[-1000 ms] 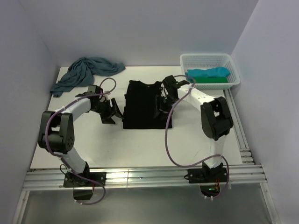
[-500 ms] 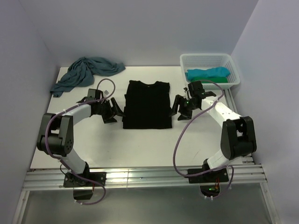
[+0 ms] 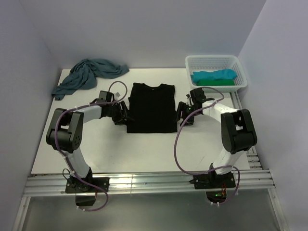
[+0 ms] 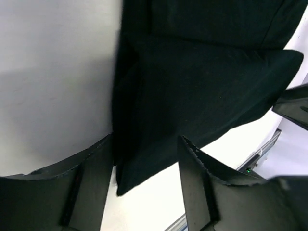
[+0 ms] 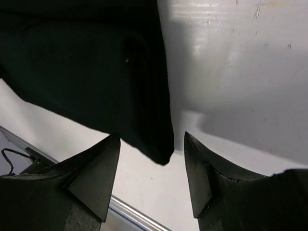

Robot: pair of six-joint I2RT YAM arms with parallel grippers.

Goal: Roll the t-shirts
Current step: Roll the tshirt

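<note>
Black t-shirt (image 3: 151, 108) lies folded narrow at the table's (image 3: 144, 154) centre. Left end effector (image 3: 122, 114) and right end effector (image 3: 184, 113), jaws apart, straddle its near corners. Next, probably: pinch the hem and start rolling.

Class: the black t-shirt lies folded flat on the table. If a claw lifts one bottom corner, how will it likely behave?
The black t-shirt is thin cloth, so it would probably droop rather than lift flat. Its stacked folded layers may separate. Pushed, it would likely wrinkle, not slide whole.
</note>
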